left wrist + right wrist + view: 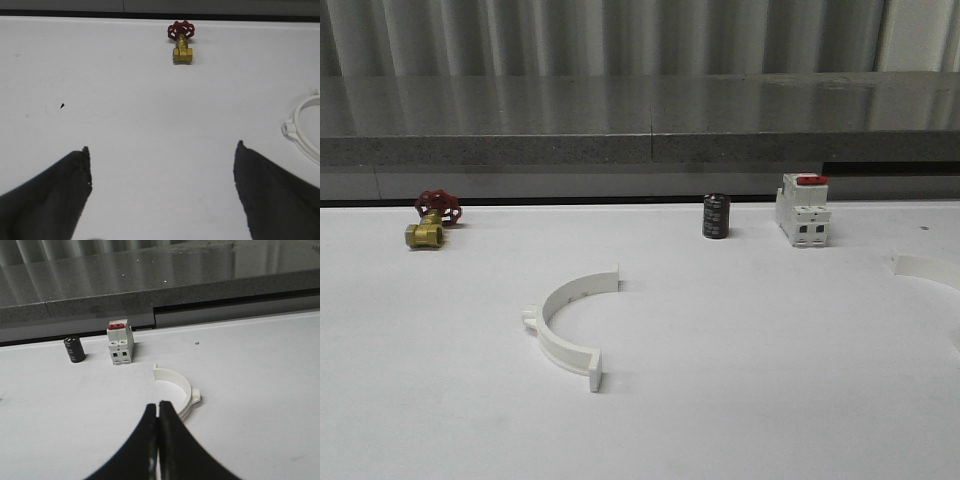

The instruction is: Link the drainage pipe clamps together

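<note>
One white half-ring drainage pipe clamp (555, 335) lies flat on the white table left of centre, its open side facing right. It also appears at the edge of the left wrist view (290, 129). The second clamp (924, 268) lies at the table's right edge, cut off by the frame. In the right wrist view this clamp (186, 386) curves just beyond my right gripper (158, 405), which is shut with nothing between its fingers; they hide its near end. My left gripper (162, 150) stands wide open over bare table, well apart from the first clamp.
A brass valve with a red handwheel (432, 220) sits at the back left. At the back right stand a black capacitor (716, 216) and a white circuit breaker with a red switch (803, 210). Behind the table runs a grey ledge (640, 120).
</note>
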